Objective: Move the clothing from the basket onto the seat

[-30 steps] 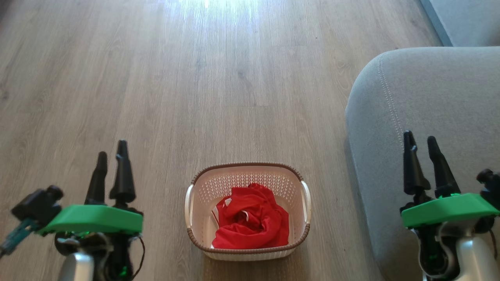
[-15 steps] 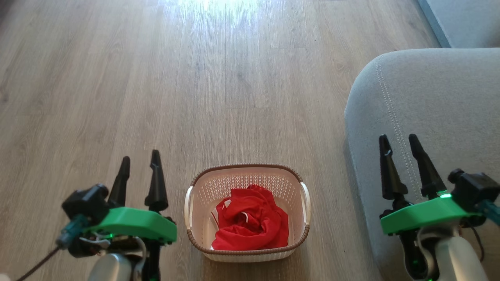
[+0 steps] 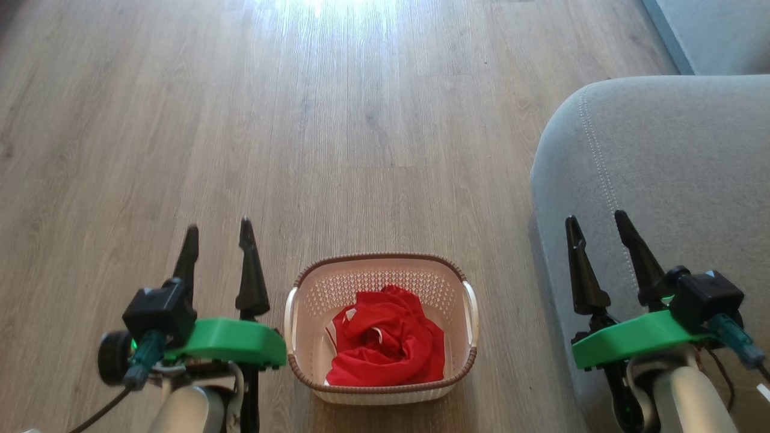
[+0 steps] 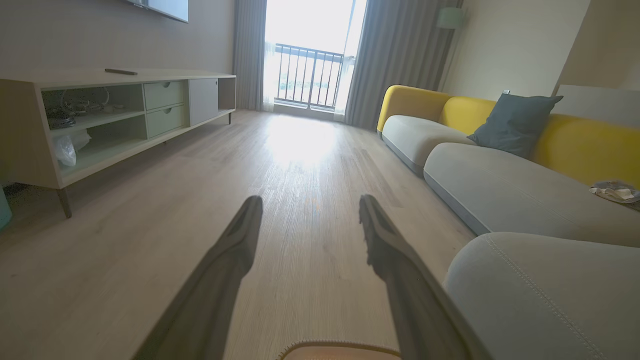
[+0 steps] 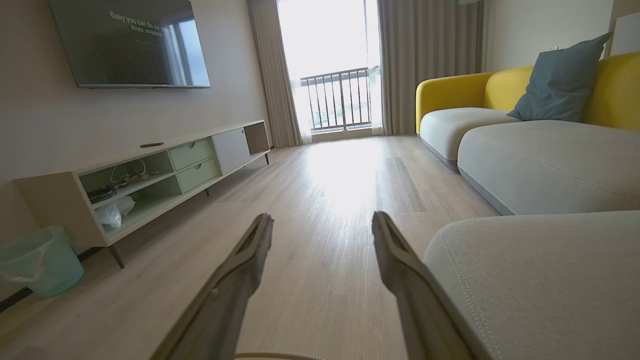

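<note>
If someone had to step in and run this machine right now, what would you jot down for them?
Left gripper: fingers apart, holding nothing, above the floor just left of the basket.
Right gripper: fingers apart, holding nothing, over the near edge of the seat.
Things: the clothing is a crumpled red heap inside the basket, which stands on the floor between the two arms; the seat is to its right.
Done: nothing has been taken out yet.
Left: reach into the basket, lift out the clothing and lay it on the seat.
</note>
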You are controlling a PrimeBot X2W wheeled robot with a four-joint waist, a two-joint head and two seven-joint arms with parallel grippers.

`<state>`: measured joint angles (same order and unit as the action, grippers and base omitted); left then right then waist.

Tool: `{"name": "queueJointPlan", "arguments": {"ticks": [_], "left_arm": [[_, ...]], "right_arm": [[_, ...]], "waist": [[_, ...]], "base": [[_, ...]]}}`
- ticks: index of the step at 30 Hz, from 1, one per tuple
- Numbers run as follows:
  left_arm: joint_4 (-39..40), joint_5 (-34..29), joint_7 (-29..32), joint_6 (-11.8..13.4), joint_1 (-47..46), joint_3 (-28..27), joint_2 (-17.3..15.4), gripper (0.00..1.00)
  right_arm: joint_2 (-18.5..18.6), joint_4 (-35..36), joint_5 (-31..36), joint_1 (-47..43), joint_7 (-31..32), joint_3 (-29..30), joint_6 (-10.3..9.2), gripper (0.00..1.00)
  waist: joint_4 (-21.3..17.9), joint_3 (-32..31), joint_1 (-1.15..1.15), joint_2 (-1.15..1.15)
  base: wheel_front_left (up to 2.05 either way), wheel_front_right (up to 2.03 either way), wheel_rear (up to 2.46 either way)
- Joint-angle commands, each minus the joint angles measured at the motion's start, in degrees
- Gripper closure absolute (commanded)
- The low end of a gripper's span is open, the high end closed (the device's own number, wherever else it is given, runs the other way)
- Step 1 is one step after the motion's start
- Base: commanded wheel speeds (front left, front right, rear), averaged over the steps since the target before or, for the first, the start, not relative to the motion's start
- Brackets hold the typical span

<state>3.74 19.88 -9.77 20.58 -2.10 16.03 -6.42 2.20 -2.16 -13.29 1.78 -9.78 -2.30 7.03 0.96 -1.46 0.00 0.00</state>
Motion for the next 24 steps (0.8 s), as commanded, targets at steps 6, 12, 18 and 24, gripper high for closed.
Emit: {"name": "queueJointPlan", "arguments": {"ticks": [6,12,18,24], "left_arm": [[7.34,-5.92,-2.03,6.21,-3.66,-0.9,-0.97,0.0],[6.62,-6.03,-2.87,4.61,-2.61,-1.24,0.07,0.0],[2.94,-7.64,-3.88,-1.72,-0.99,-4.44,2.2,0.0],[-3.07,-11.66,-4.89,-7.65,-0.05,-5.26,3.22,0.0]], "right_arm": [[0.61,4.96,3.62,2.64,-2.0,-1.65,0.39,0.0],[0.63,4.46,4.99,2.21,-2.84,-1.68,0.41,0.0],[0.65,3.39,3.48,1.69,-3.86,-0.66,0.43,0.0],[0.67,-3.06,7.14,0.89,-4.87,-1.59,0.45,0.0]], "waist": [[-0.01,-0.15,0.0,0.0],[-0.17,-0.18,0.0,0.0],[-0.48,-0.42,0.0,0.0],[-1.01,-0.69,0.0,0.0]], "base": [[0.0,0.0,0.0],[0.0,0.0,0.0],[0.0,0.0,0.0],[0.0,0.0,0.0]]}}
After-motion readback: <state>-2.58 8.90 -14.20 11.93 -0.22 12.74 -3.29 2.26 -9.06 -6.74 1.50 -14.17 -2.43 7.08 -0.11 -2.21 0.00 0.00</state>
